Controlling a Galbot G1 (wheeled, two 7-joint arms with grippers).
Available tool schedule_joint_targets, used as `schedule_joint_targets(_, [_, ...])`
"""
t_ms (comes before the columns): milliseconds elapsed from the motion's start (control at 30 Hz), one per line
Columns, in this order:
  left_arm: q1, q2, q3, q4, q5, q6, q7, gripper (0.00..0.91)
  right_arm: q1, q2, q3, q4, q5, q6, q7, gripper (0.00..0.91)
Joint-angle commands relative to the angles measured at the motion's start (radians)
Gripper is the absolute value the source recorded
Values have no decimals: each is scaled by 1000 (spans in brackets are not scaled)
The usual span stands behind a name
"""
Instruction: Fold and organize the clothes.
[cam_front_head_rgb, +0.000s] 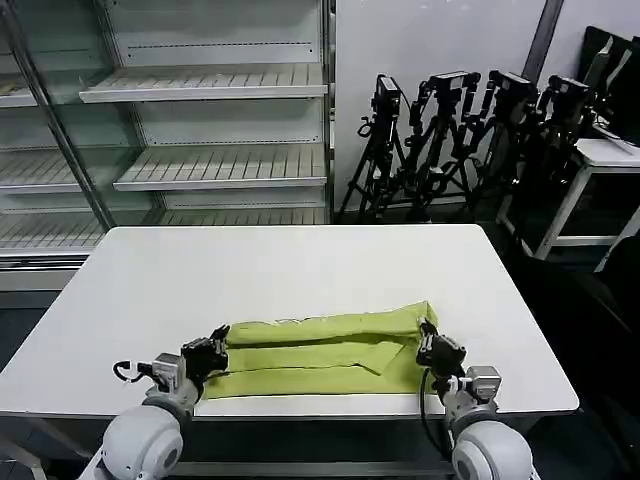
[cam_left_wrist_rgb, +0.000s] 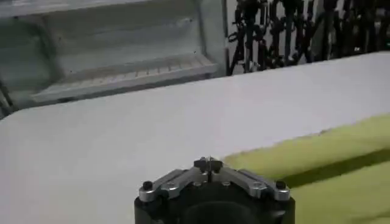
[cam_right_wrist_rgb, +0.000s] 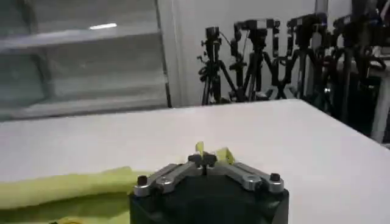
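Note:
The clothes are one lime yellow-green T-shirt (cam_front_head_rgb: 320, 352), folded into a long band lying crosswise near the front edge of the white table (cam_front_head_rgb: 300, 265). My left gripper (cam_front_head_rgb: 222, 336) sits at the band's left end. In the left wrist view its jaws (cam_left_wrist_rgb: 208, 162) are shut, with the shirt's edge (cam_left_wrist_rgb: 329, 158) reaching right up to the tips. My right gripper (cam_front_head_rgb: 428, 338) is at the band's right end. There its jaws (cam_right_wrist_rgb: 203, 158) are shut on the T-shirt (cam_right_wrist_rgb: 61, 185), and small tabs of fabric poke out past the fingertips.
Bare tabletop stretches behind the shirt to the far edge. Beyond it stand empty glass-fronted shelves (cam_front_head_rgb: 200, 90) at the back left, several black camera tripods (cam_front_head_rgb: 450, 130) at the back right, and another white table (cam_front_head_rgb: 610, 150) at the far right.

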Motion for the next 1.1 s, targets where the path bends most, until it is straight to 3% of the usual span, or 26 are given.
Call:
schedule_joint_targets(33, [30, -15, 4, -10, 104, -4, 8, 907, -41, 16, 3, 24, -60, -53, 13, 907])
schedule_joint_targets(467, [128, -138, -60, -113, -66, -21, -202, 907, -217, 62, 81, 174, -105, -2, 11, 907])
schedule_joint_targets(700, [111, -233, -23, -56, -121, -12, -228, 907, -276, 100, 92, 194, -133, 19, 8, 907])
schedule_joint_targets(867, [82, -255, -9, -17, -123, -12, -230, 887, -304, 111, 101, 202, -138, 33, 6, 907])
schedule_joint_targets(900, [76, -258, -5, -13, -123, -18, -231, 554, -311, 113, 102, 205, -138, 36, 6, 907])
schedule_joint_targets(933, [73, -260, -3, -7, -122, -23, -232, 101, -316, 115, 103, 206, -140, 38, 6, 907])
schedule_joint_targets(1000, [69, -264, -1, -1, -122, -27, -233, 40, -321, 119, 105, 207, -142, 42, 5, 907])
schedule_joint_targets(1100, [67, -265, -3, 26, -122, -36, -231, 40, -324, 128, 107, 211, -142, 42, 7, 907])
